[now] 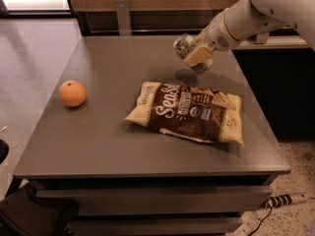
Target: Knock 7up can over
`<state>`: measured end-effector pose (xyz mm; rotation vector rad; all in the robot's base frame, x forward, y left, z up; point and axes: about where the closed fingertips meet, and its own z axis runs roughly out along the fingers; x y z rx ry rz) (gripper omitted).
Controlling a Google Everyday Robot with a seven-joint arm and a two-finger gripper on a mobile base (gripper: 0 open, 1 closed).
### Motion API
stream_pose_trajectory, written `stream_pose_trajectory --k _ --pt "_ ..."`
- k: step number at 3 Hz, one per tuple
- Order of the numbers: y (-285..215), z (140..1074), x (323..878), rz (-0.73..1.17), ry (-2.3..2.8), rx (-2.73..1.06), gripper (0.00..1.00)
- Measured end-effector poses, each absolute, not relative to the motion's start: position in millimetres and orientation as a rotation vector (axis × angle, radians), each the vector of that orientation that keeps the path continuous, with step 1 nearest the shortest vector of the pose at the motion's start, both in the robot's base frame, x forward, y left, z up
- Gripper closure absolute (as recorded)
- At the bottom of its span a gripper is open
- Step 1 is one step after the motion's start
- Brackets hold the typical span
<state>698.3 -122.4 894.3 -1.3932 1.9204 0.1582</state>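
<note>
The 7up can (183, 45) is a small silver can with dark markings, tilted with its silver top facing up and left. It hangs a little above the far right part of the grey table (113, 146), with its shadow on the surface beneath. My gripper (196, 56) reaches in from the upper right and is shut on the can; a tan finger pad (199, 55) lies across the can's side. The lower end of the can shows below the pad.
A brown and cream chip bag (189, 113) lies flat just in front of the can. An orange (72, 93) sits at the table's left side. A dark counter stands to the right, and a power strip (287, 199) lies on the floor.
</note>
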Motion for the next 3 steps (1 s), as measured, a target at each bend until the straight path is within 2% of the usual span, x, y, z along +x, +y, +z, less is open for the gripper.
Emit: stream_pose_trajectory --k 3 --pt "-112.7 869.0 700.3 0.174 1.953 -1.444 1.00"
